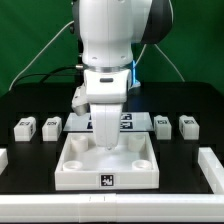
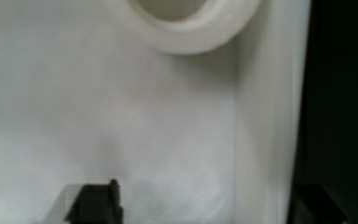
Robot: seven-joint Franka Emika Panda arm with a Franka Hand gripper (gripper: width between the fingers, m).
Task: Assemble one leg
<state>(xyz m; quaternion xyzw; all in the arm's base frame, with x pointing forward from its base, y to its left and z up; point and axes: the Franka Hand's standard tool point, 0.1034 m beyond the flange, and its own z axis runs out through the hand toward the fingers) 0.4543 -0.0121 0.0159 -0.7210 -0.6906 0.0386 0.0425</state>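
Four small white legs with black-and-white tags lie in a row on the black table: two at the exterior view's left [image 1: 25,126] [image 1: 50,124] and two at its right [image 1: 163,122] [image 1: 188,124]. My gripper [image 1: 107,143] hangs low over the large white board with round corner sockets [image 1: 70,172], far from every leg. In the wrist view the board's flat face [image 2: 140,120] and one round socket [image 2: 194,25] fill the picture. My gripper [image 2: 211,205] is open and holds nothing. One dark fingertip [image 2: 96,200] is over the board; the other is by its edge.
The marker board [image 1: 128,121] lies behind the arm, between the pairs of legs. White rails run along the table's sides at the exterior view's left [image 1: 3,158] and right [image 1: 212,170]. A green backdrop stands behind the table.
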